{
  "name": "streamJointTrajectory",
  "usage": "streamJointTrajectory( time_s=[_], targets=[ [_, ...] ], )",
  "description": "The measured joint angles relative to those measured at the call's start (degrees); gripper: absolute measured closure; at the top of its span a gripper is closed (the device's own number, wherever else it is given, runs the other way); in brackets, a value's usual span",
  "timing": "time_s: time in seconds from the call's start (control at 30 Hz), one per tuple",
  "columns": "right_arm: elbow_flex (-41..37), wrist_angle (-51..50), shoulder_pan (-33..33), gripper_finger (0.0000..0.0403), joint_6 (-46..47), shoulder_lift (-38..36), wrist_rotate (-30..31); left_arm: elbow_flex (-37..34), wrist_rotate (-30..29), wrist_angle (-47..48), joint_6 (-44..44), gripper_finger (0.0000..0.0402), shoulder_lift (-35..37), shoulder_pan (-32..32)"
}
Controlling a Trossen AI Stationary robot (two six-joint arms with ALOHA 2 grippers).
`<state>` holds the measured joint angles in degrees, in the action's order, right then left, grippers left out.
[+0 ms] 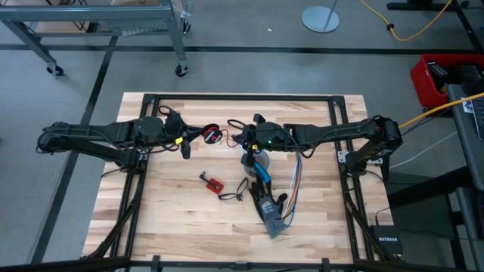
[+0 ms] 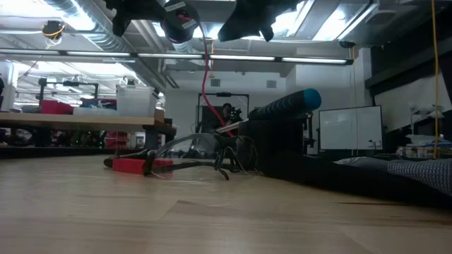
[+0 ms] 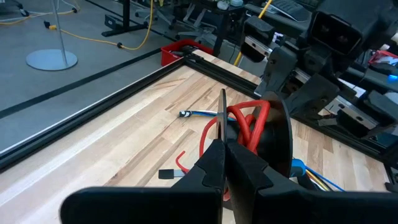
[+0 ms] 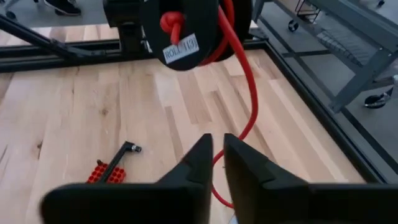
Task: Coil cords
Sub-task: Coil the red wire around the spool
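Left gripper (image 3: 224, 155) clamped shut on black round spool (image 3: 277, 140) wound with red cord (image 3: 245, 121), raised above wooden table (image 1: 174, 219); right gripper (image 4: 216, 152) slightly parted (empty) beside spool.

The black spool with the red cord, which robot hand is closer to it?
Left. The left gripper is shut on the spool's black rim, holding it above the table. The right gripper hovers just beside it, its narrow gap near the red cord hanging down.

One camera looks straight down on the whole table (image 1: 189, 204); another sits at tabletop level facing the room. Wrist cameras peer close, both seemingly sharing the red cord (image 4: 249, 93).
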<state>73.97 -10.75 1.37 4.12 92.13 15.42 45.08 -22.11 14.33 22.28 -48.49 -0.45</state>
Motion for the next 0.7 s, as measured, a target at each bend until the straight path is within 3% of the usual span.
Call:
streamJointTrajectory(
  time_s=[0.37,0.7],
  targets=[
    [0.0,0.8,-0.3,0.0207,0.3,0.3,1.5,0.0,0.0,-0.2,-0.2,0.0401,0.0,0.0],
    [0.0,3.4,-0.4,0.021,-0.1,4.5,2.9,0.0,0.0,-4.4,-0.2,0.0401,0.0,-0.2]
  ],
)
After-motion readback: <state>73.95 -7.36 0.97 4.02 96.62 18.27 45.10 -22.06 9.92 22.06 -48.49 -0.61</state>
